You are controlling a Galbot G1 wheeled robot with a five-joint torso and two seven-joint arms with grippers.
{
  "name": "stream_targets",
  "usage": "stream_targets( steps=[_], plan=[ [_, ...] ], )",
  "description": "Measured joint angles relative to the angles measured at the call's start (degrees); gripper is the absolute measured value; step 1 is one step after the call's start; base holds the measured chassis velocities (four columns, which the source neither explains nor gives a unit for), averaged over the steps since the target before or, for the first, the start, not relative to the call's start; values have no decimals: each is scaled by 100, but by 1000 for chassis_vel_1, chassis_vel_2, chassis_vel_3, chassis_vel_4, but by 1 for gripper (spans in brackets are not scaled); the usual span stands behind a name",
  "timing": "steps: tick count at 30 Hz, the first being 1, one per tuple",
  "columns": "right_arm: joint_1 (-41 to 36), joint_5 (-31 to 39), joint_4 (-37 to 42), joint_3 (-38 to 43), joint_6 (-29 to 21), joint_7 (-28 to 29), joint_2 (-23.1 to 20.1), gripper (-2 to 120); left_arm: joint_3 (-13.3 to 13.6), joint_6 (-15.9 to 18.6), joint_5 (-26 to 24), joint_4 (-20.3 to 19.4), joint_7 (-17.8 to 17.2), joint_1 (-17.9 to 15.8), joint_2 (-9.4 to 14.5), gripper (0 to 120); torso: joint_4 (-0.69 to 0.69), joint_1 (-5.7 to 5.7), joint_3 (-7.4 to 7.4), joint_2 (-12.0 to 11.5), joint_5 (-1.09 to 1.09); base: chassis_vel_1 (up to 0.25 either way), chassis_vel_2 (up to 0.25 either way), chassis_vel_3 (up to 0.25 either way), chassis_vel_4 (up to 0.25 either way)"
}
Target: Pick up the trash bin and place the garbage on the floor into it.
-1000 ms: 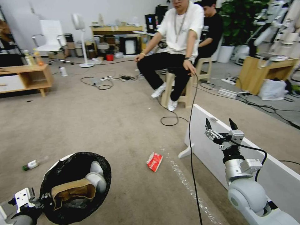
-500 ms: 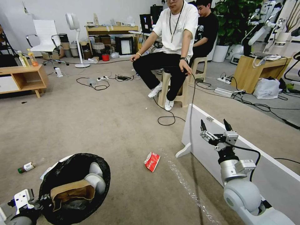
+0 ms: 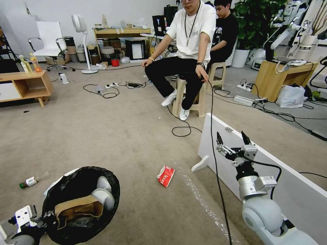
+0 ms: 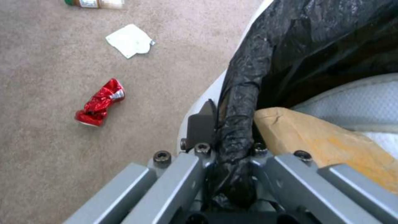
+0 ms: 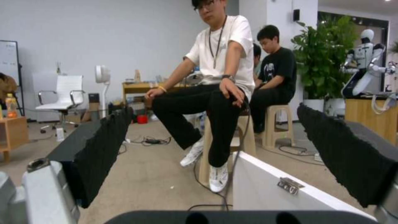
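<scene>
1. Left gripper [image 4: 232,146] sits low at the robot's left side, its fingers clamped on the rim of the small round white trash bin [image 3: 81,200], pinching the crinkly black plastic bag liner [image 4: 315,46] that folds over the edge.
2. Inside the bin lie a brown paper bag [image 3: 79,210] and pale crumpled tissues [image 3: 104,195].
3. On the flat beige-grey carpet floor [image 3: 112,136], a red-and-white snack packet [image 3: 166,176] lies between the bin and the white panel [image 3: 289,190] standing on the robot's right.
4. A small clear green-capped bottle [image 3: 28,182] lies on its side on the carpet, off to the bin's left.
5. From the left wrist, a small crushed red piece [image 4: 99,102] and a flat white scrap [image 4: 129,40] lie on the carpet near the bin's wall.
6. Right gripper [image 3: 233,143] is raised in front of the white panel, fingers spread wide apart and holding nothing.
</scene>
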Motion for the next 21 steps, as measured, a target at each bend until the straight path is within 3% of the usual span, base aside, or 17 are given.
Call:
stream_targets(
  steps=[21],
  plan=[
    [-23, -38, -33, -29, 8, -20, 33, 100, -38, 0, 0, -6, 13, 23, 15, 1, 1, 0, 0, 1, 0, 0, 0, 0, 0]
  ],
)
